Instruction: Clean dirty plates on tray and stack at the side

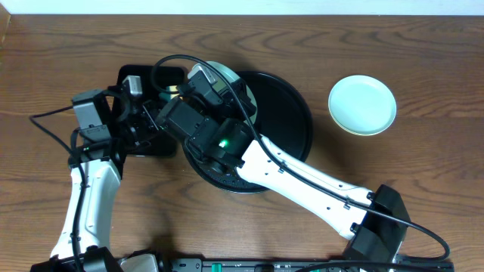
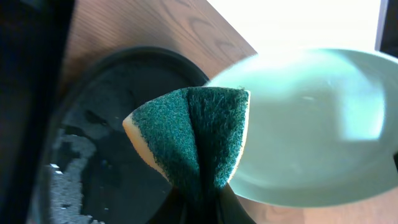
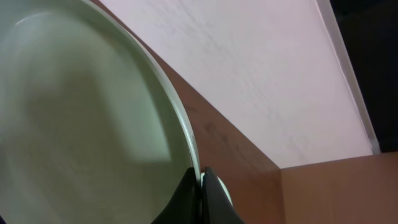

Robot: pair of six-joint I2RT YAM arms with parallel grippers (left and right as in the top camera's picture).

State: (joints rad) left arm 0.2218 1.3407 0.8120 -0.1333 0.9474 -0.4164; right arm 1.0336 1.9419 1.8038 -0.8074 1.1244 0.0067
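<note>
Right wrist view: right jaws closed on the rim of a mint plate [image 3: 81, 124], pinching the edge, plate tilted. Overhead puts that plate above the round black tray [image 1: 291, 113], near its 10 o'clock side. The tray looks wet and glossy.

Left jaws grip a sponge [image 2: 193, 137], green scrub face toward the camera, at the plate's 9 o'clock rim. Contact: cannot tell.

Second mint plate [image 1: 362, 104] lies on the desk [image 1: 423, 60] at the tray's 3 o'clock, apart from it. Yellow plate not spotted.

Handling, by my guess: plate stiff, light, slick when wet, could chip if dropped. Take it by the rim, so you leave the face free for the sponge. Sponge soft, squashes.

No brand, label or writing readable.
</note>
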